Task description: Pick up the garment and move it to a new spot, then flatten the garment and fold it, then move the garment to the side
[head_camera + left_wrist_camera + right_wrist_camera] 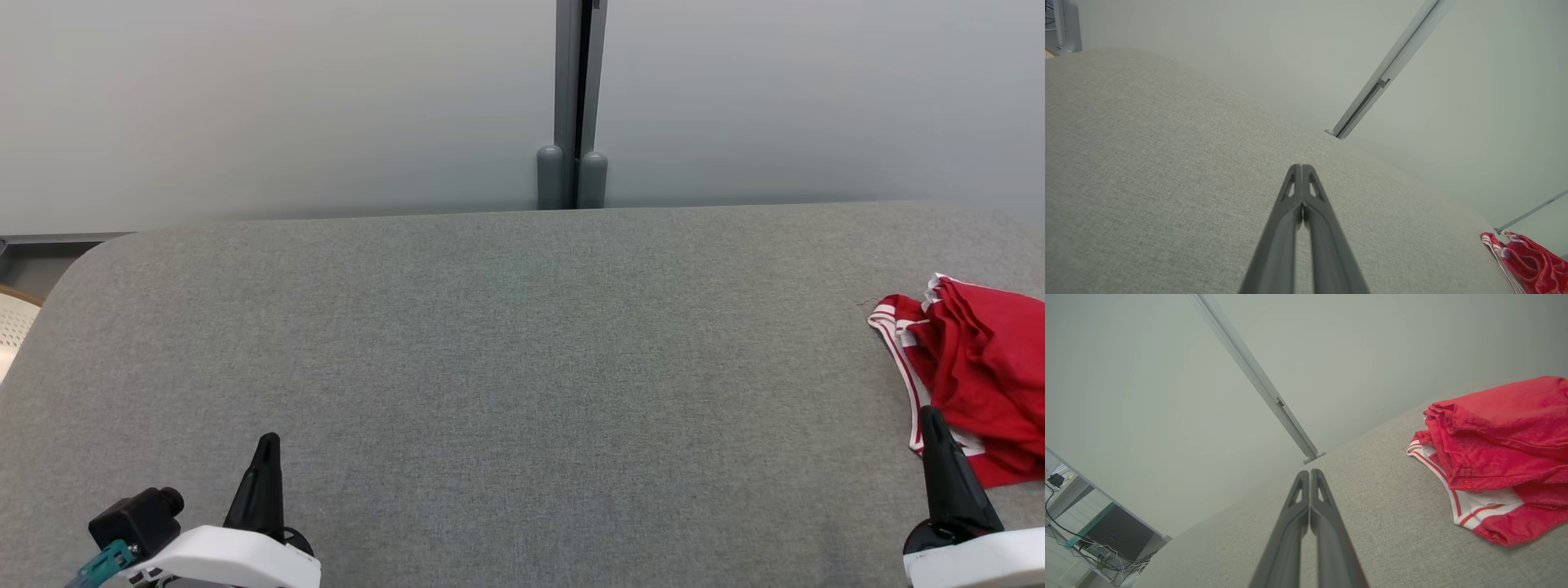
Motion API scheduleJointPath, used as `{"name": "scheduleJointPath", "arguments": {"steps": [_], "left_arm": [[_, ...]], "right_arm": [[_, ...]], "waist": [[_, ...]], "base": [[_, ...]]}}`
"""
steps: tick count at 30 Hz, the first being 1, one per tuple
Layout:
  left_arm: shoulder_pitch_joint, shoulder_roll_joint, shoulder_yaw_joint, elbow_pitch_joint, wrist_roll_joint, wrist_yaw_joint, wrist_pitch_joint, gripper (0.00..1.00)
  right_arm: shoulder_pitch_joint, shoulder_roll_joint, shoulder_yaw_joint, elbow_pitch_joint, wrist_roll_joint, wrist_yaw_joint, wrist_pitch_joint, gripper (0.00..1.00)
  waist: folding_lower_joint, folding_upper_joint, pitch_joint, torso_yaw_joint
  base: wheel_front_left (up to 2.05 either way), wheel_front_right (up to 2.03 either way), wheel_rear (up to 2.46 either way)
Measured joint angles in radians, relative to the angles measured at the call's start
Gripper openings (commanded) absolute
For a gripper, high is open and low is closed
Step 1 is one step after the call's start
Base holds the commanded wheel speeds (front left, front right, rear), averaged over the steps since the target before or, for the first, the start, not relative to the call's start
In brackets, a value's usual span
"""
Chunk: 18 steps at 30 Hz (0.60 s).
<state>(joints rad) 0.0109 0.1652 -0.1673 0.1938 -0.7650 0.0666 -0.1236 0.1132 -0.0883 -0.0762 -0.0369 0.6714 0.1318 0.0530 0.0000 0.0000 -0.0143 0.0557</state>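
Note:
The garment (976, 371) is a red piece with white striped trim, folded in a rumpled stack at the right edge of the grey fabric surface (522, 367). It also lies at the right of the right wrist view, garment (1494, 457), and at the lower right corner of the left wrist view, garment (1529, 261). My right gripper (933, 416) is shut and empty, its tip just in front of the stack's near edge. My left gripper (268, 445) rests at the lower left, shut with nothing in it. Fingers pressed together show in both wrist views: left gripper (1301, 168), right gripper (1309, 473).
A pale wall with a vertical grey post (573, 106) stands behind the surface. The surface's rounded left corner (90, 253) drops off to the floor. A desk with cables (1106, 543) sits beyond the left end.

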Motion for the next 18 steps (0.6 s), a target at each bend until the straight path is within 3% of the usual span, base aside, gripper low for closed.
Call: {"name": "scheduleJointPath", "arguments": {"steps": [18], "left_arm": [[-0.028, -0.026, 0.065, 0.012, -0.223, -0.05, 0.053, 0.0]], "right_arm": [[-0.056, 0.004, -0.003, 0.072, 0.244, 0.0, 0.009, 0.0]], "waist": [[0.0, 0.0, 0.003, -0.01]], "base": [[0.0, 0.0, 0.0]]}}
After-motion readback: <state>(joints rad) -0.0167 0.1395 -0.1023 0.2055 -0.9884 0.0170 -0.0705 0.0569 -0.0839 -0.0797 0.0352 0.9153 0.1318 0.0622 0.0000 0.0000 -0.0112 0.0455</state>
